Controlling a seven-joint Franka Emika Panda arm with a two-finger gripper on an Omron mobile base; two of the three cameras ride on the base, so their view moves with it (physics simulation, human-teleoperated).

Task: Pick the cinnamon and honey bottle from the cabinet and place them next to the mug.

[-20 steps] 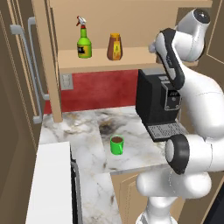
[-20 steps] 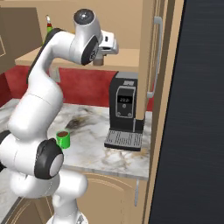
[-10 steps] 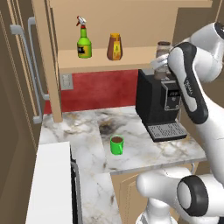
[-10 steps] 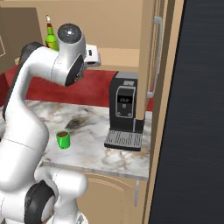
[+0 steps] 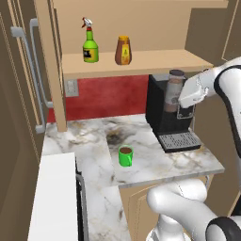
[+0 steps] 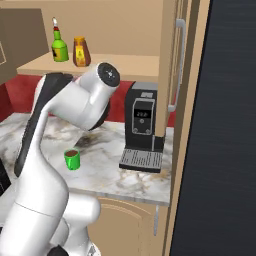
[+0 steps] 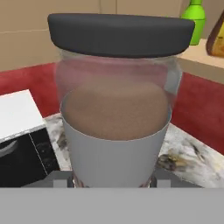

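Above marble counter point(image 5: 155, 162), tool point(image 5: 181, 104) clamped around upright cinnamon point(image 5: 175, 84).

The mug point(image 5: 125, 155) stands alone on the marble desk point(image 5: 155, 165), with bare surface on all sides: open stone to its left and front, and a strip between it and the coffee machine point(image 5: 167, 113). That black machine, with its drip tray, stands well to the mug's right and blocks the desk's back right corner. The tool point(image 5: 181, 110), shut around the cinnamon point(image 5: 174, 90), hangs to the left of the machine, clear of it. Above, the cabinet point(image 5: 141, 62) shelf overhangs the rear of the desk; its side panel comes down to the desk at the left. On the shelf the honey bottle point(image 5: 123, 51) stands near a green spray bottle point(image 5: 90, 44), with bare plank to its right.
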